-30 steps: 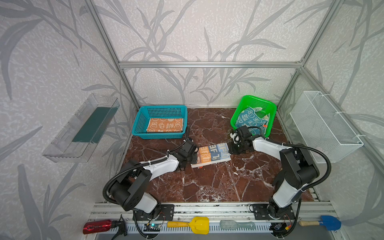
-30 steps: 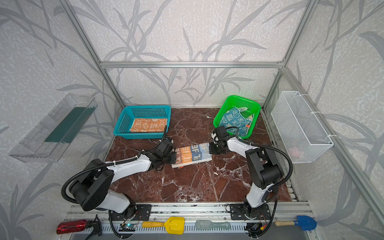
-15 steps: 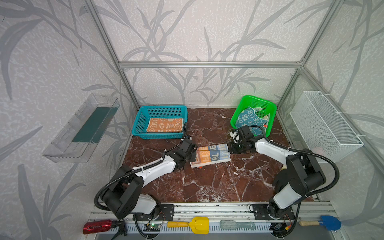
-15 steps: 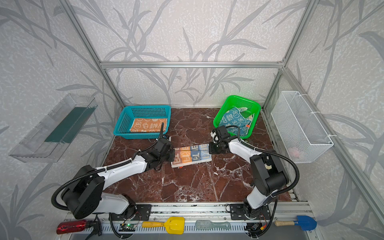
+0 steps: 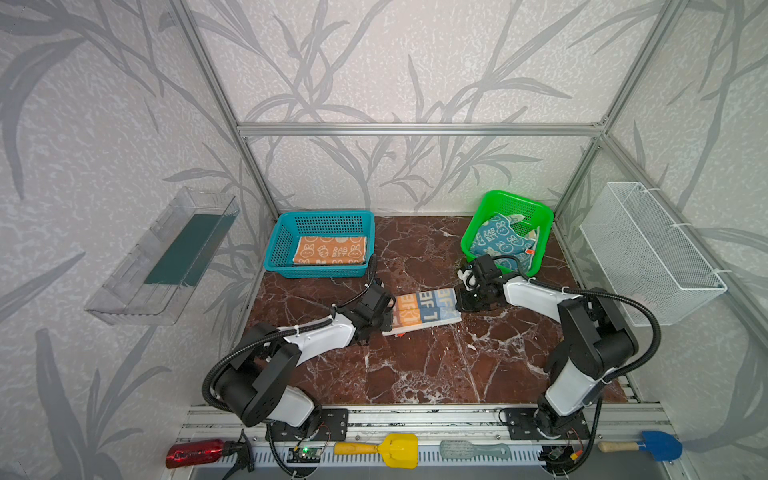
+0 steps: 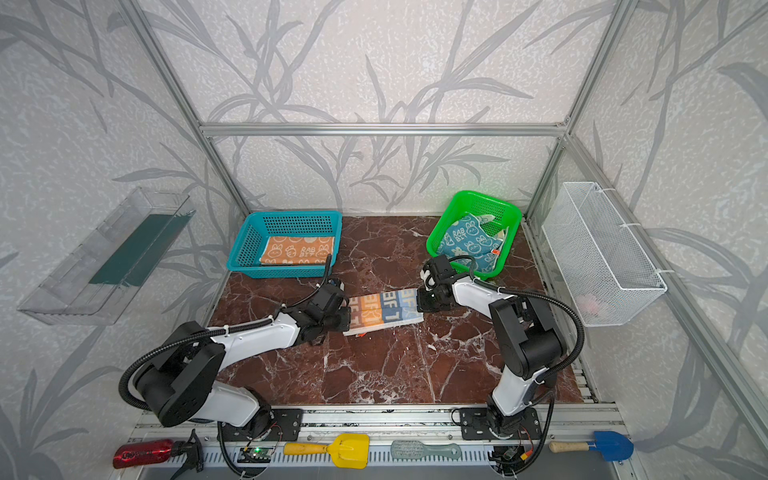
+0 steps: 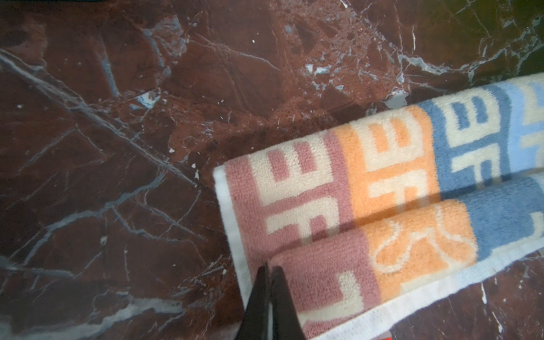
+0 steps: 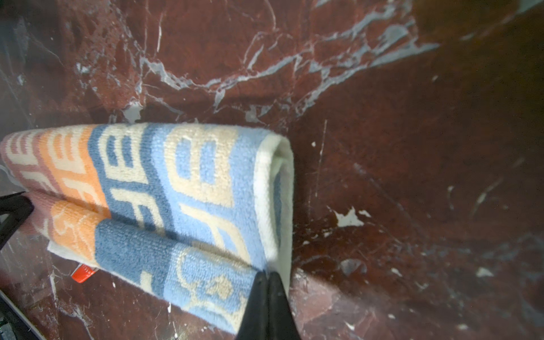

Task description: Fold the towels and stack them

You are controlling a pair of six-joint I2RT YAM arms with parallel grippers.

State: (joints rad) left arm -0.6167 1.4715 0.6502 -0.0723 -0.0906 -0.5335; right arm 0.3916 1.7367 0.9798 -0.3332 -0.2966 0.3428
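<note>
Left jaws and right jaws are pinching shut on opposite ends of the soft, light, floppy blue/orange/cream striped terry towel (image 5: 426, 309); it's likely sagging midway, so hemmed corners are looking safest.

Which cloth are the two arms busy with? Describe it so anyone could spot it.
On the dark red marble table, look between the teal basket and the green basket. A folded towel lies there, the left hand at one end, the right hand at the other. Unlike the orange towel and teal-blue towel in the baskets, it has pink, orange and blue stripes with big cream letters.
</note>
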